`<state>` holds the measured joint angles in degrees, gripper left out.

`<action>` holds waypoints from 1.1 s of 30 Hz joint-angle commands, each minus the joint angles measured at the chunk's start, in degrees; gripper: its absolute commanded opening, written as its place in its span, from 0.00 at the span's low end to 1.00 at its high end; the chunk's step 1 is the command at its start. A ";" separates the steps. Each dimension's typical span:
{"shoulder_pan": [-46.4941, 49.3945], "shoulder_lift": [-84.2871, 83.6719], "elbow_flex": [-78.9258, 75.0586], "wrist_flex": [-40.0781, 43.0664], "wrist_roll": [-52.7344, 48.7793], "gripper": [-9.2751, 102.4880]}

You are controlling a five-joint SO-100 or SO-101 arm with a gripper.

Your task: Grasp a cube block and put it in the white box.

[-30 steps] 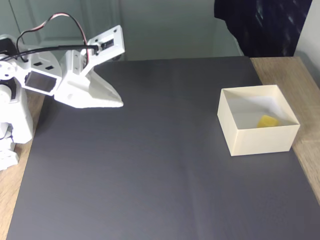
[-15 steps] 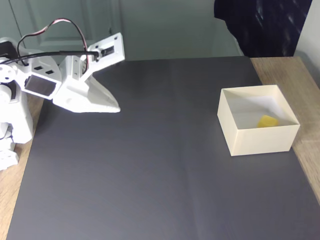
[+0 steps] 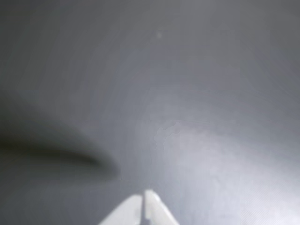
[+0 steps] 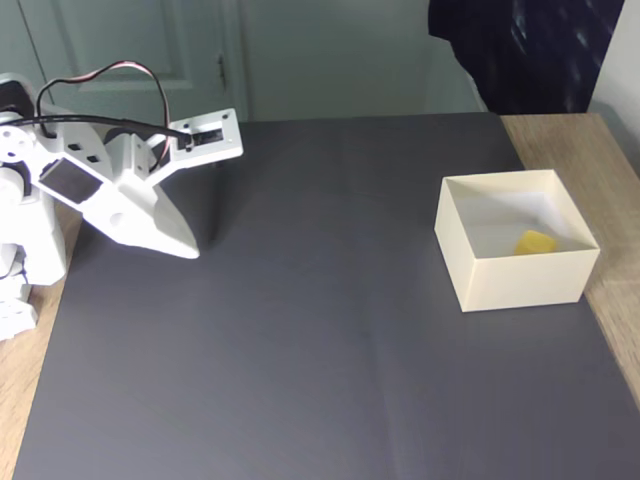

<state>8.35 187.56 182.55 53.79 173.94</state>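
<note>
In the fixed view the yellow cube block lies on the floor of the white box, near its right front corner, on the right side of the mat. My gripper is far off at the left, low over the dark mat, with its white fingers pressed together and nothing between them. The wrist view shows the two fingertips meeting at the bottom edge, gripper shut, above bare blurred mat.
A dark grey mat covers most of the wooden table. The arm's white base stands at the left edge. A dark cloth hangs at the back right behind the table.
The gripper has drawn back to the left and dropped lower toward the mat, tilting more steeply down. The cube and box have not moved.
</note>
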 commanded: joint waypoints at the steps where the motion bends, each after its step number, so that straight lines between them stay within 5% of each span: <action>1: -0.79 0.35 -0.18 2.37 -1.14 0.08; 33: 0.35 0.35 -0.09 10.90 -4.83 0.09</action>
<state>8.44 187.56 182.64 64.25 169.28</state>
